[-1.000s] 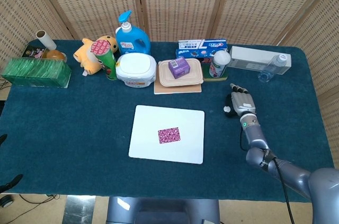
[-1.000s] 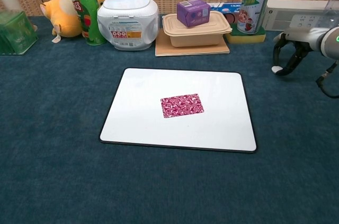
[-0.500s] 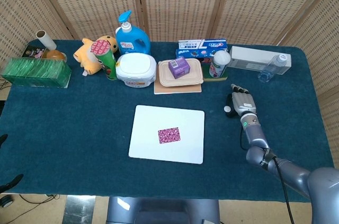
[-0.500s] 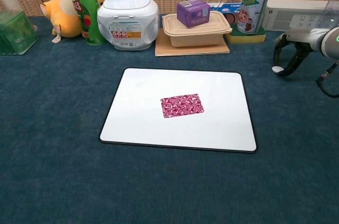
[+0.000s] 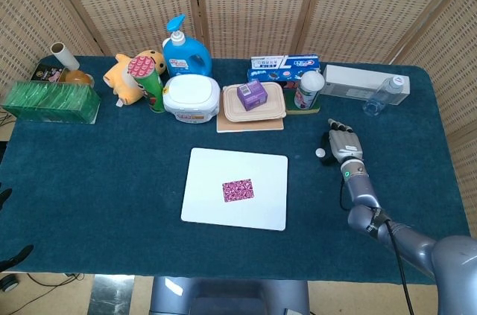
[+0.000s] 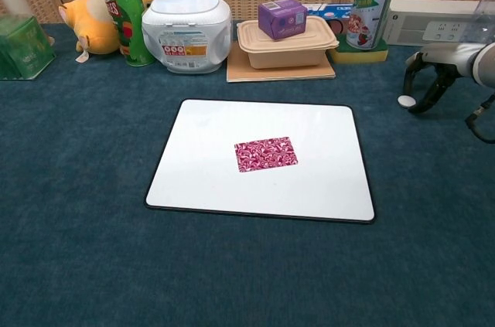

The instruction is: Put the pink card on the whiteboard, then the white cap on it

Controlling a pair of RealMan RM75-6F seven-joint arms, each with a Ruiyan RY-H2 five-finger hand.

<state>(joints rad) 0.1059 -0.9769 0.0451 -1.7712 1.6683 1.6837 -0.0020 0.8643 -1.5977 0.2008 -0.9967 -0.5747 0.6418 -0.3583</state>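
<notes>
The pink patterned card (image 5: 238,190) (image 6: 266,154) lies flat near the middle of the whiteboard (image 5: 205,203) (image 6: 201,180). The small white cap (image 5: 320,153) (image 6: 405,100) sits on the blue cloth to the right of the board. My right hand (image 5: 343,145) (image 6: 435,72) hovers just right of the cap, with its fingers arched down towards the cloth and nothing held between them. One fingertip (image 6: 410,87) comes down right beside the cap; I cannot tell whether it touches. My left hand shows only at the left edge of the head view.
Along the far edge stand a chips can (image 5: 152,83), a plush toy (image 5: 130,73), a blue bottle (image 5: 185,51), a white tub (image 5: 191,97), a lunch box with a purple box on it (image 5: 252,95), a cup (image 5: 308,89) and a power strip (image 5: 350,80).
My right hand has shifted slightly to the right. The cap, which showed at the left side of its fingers before, still shows there. The card and board have not moved.
</notes>
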